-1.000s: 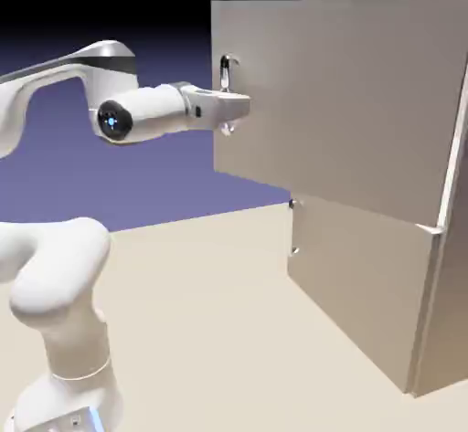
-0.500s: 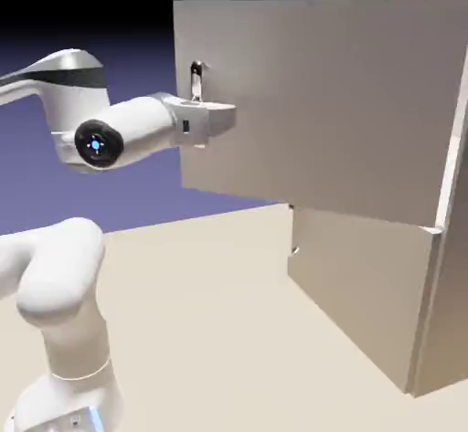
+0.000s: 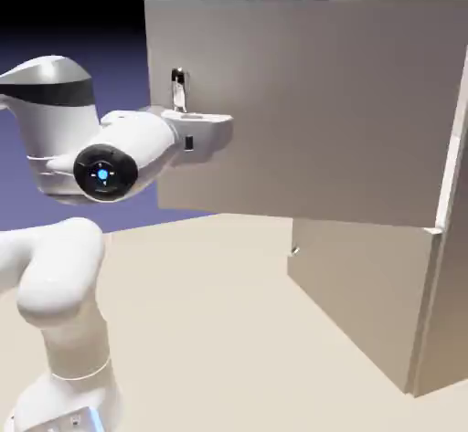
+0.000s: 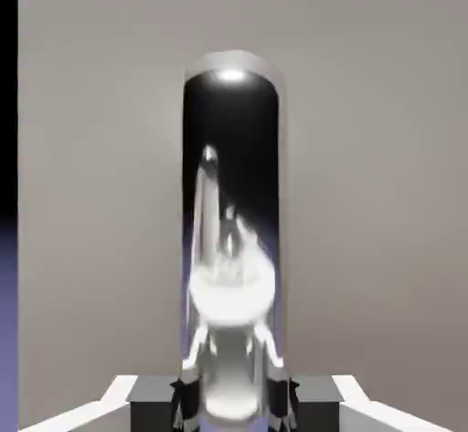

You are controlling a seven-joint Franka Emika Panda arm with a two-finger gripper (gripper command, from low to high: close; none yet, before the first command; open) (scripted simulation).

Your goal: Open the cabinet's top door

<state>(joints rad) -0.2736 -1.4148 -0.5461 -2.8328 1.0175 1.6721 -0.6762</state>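
In the exterior view, the tall, plain, beige-grey box cabinet (image 3: 450,330) stands at the view's right, with its large, flat, beige-grey top door (image 3: 320,110) swung out, reaching toward the view's left above the shorter, flat, beige-grey lower door (image 3: 361,293). A bright gap shows beside the upper panel's right-hand edge. The white arm with rounded joints and a black band (image 3: 64,120) comes in from the left, and its white 2-finger gripper (image 3: 196,133) is at the shiny, vertical metal loop handle (image 3: 179,90) near the top door's left edge, covering the handle's lower part. Behind are a blue-violet backdrop (image 3: 123,83) and a pale beige surface (image 3: 201,330). In the hand view, the handle stands upright and large in the middle, mirroring bright white and dark shapes, against the flat door panel. The 2 dark grey fingertips (image 4: 188,398) are at the bottom, 1 on each side of the handle's lower portion, the jaws clenched around it. A black and blue-violet strip runs down the left edge.
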